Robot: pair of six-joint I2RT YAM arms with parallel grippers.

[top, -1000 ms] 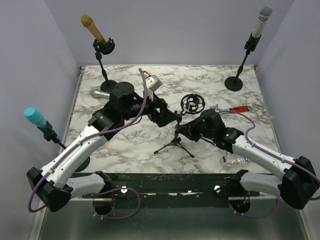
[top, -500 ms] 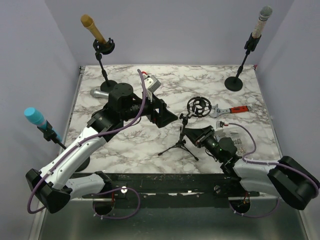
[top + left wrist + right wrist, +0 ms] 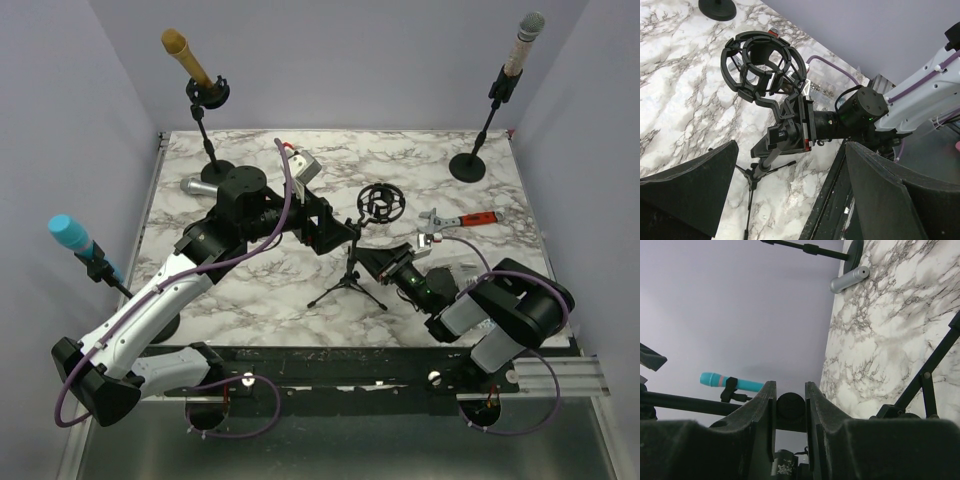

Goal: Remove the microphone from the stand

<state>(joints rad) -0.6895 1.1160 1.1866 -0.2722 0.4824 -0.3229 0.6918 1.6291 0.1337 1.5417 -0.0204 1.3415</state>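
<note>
The small black tripod stand [image 3: 349,282] stands mid-table, and its round shock mount [image 3: 381,202] is empty. A silver microphone [image 3: 195,185] lies on the marble at the back left; it also shows in the right wrist view [image 3: 850,279]. My right gripper [image 3: 366,260] is shut on a black knob [image 3: 791,406] on the stand's upper pole, just below the mount [image 3: 762,65]. My left gripper [image 3: 335,232] is open and empty just left of the pole, its fingers [image 3: 690,190] wide apart and touching nothing.
Three other microphones stand on stands: gold [image 3: 187,57] at the back left, silver-pink [image 3: 522,40] at the back right, teal [image 3: 72,235] off the left edge. A red-handled wrench [image 3: 460,220] lies right of the mount. The right arm [image 3: 500,315] is folded low at the near right.
The right arm has turned its wrist while still gripping the stand. The stand leaned right, then came back left. The left arm has not moved.
</note>
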